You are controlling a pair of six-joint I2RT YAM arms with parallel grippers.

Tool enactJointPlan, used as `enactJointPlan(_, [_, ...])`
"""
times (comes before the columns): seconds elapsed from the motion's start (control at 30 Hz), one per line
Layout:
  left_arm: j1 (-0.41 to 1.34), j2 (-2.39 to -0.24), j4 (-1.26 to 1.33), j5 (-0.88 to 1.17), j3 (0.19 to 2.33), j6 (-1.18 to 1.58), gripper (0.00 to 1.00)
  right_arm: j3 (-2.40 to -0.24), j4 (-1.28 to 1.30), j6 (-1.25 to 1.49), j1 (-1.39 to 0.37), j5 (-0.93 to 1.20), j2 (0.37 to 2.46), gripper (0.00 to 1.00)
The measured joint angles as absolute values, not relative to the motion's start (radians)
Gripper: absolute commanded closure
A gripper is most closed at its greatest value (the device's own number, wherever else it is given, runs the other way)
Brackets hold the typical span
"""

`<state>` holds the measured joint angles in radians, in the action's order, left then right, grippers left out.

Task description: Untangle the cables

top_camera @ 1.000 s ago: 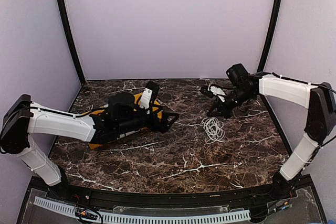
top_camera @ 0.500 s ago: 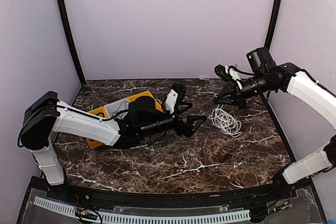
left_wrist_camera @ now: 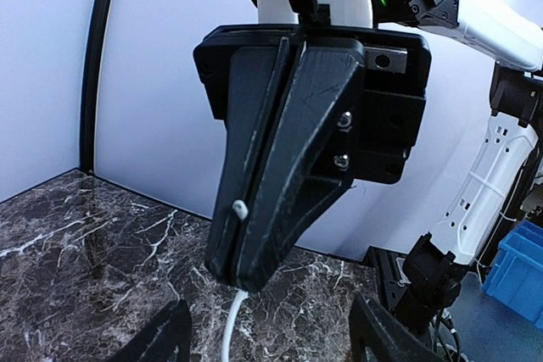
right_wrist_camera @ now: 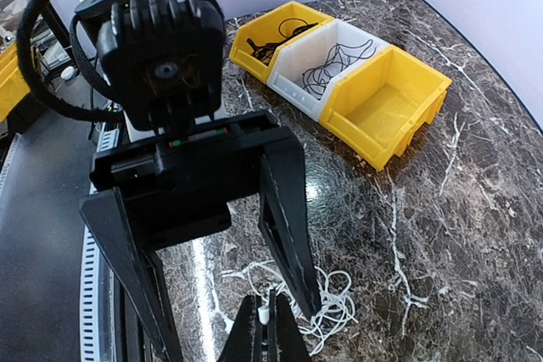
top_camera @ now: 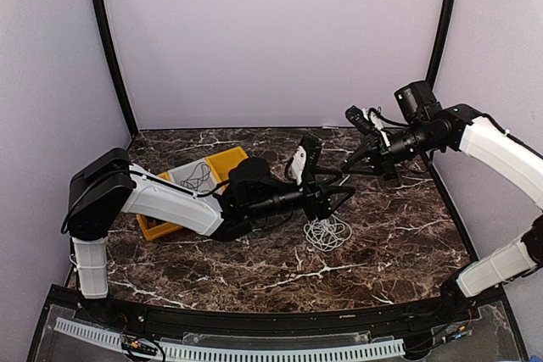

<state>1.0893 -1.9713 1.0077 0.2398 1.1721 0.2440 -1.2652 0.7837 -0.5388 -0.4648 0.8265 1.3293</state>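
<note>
A white cable (top_camera: 327, 231) lies in a loose bundle on the marble table (top_camera: 254, 269). One end of it rises to my right gripper (top_camera: 353, 162). The right wrist view shows that gripper (right_wrist_camera: 265, 304) shut on the cable's white end, above the bundle (right_wrist_camera: 335, 301). My left gripper (top_camera: 336, 196) is open, just above the bundle and below the right gripper. In the left wrist view its fingers (left_wrist_camera: 168, 338) stand wide apart. The right gripper's shut fingers (left_wrist_camera: 280, 150) hang in front of them, with the cable (left_wrist_camera: 232, 321) dropping down. More black cables (right_wrist_camera: 331, 58) lie in the bins.
Three bins stand in a row at the left. They are an empty yellow bin (right_wrist_camera: 386, 103), a white bin (top_camera: 197, 175) with black cables, and a near yellow bin (right_wrist_camera: 273, 36) with black cables. The left arm (top_camera: 170, 203) stretches across the table's middle.
The left arm has reached further right, to the cable under the right gripper. The white bundle has shifted left and nearer. The right gripper rose a second ago and is still moving.
</note>
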Motion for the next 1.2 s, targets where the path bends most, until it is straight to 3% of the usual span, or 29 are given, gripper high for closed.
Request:
enactJointPlan(0.17, [1.089, -2.053, 1.024, 0.255, 1.25, 0.248, 0.54, -1.314, 0.817, -0.541, -0.465, 0.871, 1.347, 1.0])
enactJointPlan(0.3, [1.089, -2.138, 1.032, 0.27, 1.324, 0.232, 0.7, -1.478, 0.873, -0.545, -0.465, 0.896, 1.387, 1.0])
enactJointPlan(0.37, [1.089, -2.171, 1.045, 0.282, 1.337, 0.228, 0.73, -1.558, 0.881, -0.545, -0.464, 0.897, 1.39, 1.0])
enactJointPlan(0.77, [1.089, -2.319, 1.043, 0.316, 1.346, 0.22, 0.77, -2.054, 0.892, -0.504, -0.331, 0.97, 1.393, 1.0])
enactJointPlan(1.2, [1.089, -2.402, 0.986, 0.305, 1.356, 0.217, 0.77, -2.182, 0.88, -0.439, -0.234, 1.061, 1.425, 1.0])
